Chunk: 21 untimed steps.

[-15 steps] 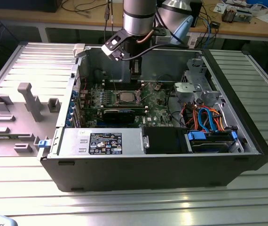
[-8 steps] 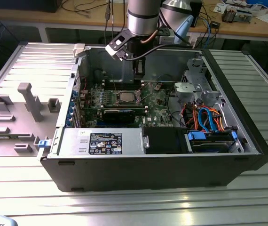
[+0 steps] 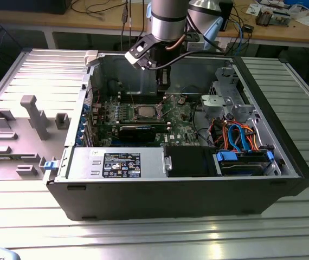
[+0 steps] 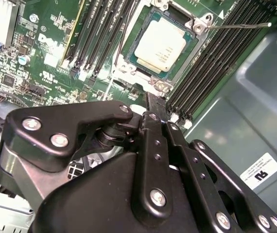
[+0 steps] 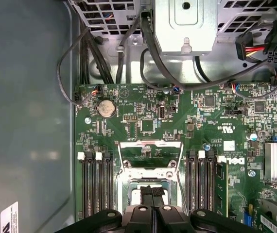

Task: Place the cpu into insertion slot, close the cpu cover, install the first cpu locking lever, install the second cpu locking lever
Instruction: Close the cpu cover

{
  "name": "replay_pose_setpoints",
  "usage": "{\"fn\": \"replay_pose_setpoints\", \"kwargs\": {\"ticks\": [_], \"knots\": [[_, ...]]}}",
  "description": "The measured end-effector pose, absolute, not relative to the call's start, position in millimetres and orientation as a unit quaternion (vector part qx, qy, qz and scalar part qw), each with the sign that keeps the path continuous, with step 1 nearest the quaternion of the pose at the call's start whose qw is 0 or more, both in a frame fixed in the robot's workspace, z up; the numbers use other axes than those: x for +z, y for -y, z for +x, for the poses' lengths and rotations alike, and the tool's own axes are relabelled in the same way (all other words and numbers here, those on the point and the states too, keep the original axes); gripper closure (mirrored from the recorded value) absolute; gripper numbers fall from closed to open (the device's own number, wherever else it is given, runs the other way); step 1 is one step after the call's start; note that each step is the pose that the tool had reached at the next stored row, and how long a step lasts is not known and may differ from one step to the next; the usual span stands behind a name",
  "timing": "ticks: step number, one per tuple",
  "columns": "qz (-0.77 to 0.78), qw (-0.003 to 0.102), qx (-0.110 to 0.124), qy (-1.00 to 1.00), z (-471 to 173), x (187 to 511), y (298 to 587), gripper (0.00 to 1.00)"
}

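At the gripper [image 5: 152, 189]: fingers pressed together with nothing between them, tips hovering low at the edge of the socket [image 4: 200, 22]. In the exterior view the cpu [image 3: 145, 112] sits near, at seven o'clock from the gripper. It lies flat in the socket, so step one reads as done.

The cpu cover [image 5: 150, 144] lies open between the cpu and the coin cell [image 5: 106, 108], with the green board [image 5: 148, 127] showing through its window; it is not closed. One locking lever [image 4: 238, 25] sticks out free, unlatched.

Left, by my reckoning: the cover and both levers.

Count:
- cpu: one
- cpu cover: one
- locking lever: one certain
- coin cell: one
- black card [image 3: 138, 131]: one, at six o'clock from the cpu
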<state>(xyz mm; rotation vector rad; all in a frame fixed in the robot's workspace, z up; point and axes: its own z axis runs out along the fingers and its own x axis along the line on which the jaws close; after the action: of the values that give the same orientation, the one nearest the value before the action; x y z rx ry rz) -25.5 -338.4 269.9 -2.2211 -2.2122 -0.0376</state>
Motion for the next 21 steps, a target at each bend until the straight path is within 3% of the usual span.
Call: {"fn": "replay_pose_setpoints", "kwargs": {"ticks": [21], "knots": [[-0.709, 0.003, -0.012, 0.706, -14.8, 269.6, 338.4, 0.89]]}}
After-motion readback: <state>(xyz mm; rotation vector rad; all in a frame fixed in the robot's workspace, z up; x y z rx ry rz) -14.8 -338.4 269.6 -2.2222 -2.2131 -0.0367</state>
